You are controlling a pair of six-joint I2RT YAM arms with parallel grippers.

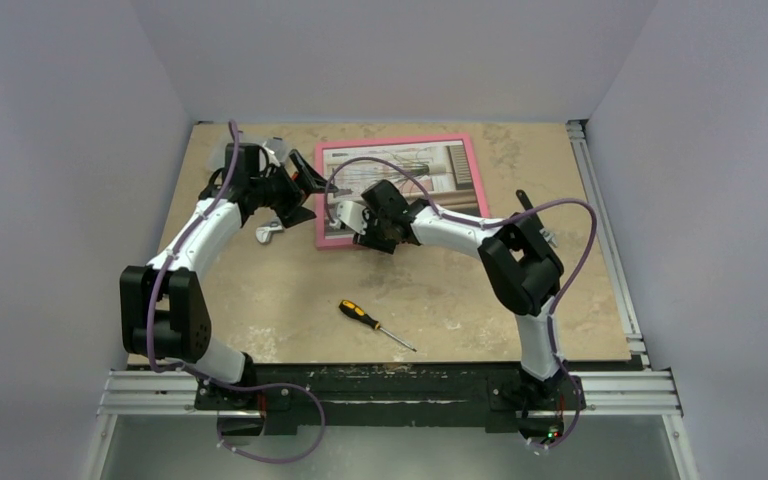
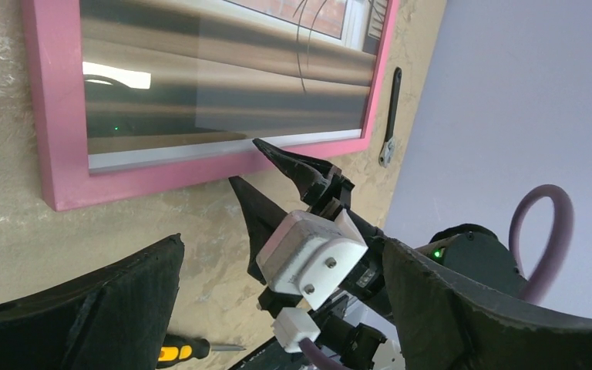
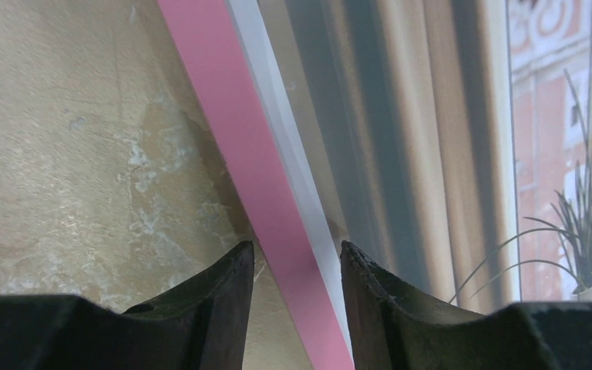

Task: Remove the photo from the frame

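The pink frame (image 1: 472,170) lies face up at the back middle of the table, with the photo (image 1: 430,175) of curtains and a plant showing in it. My left gripper (image 1: 305,190) is open and empty just off the frame's left edge; in the left wrist view (image 2: 283,240) its fingers are spread wide. My right gripper (image 1: 360,225) is at the frame's near edge. In the right wrist view (image 3: 295,247) its jaws are open and straddle the pink border (image 3: 223,100), one finger over the table and one over the photo (image 3: 432,116).
A yellow-and-black screwdriver (image 1: 375,322) lies on the table in front of the frame, also in the left wrist view (image 2: 177,353). A black wrench (image 1: 523,200) lies right of the frame. A small white object (image 1: 268,233) lies under the left arm. Walls close three sides.
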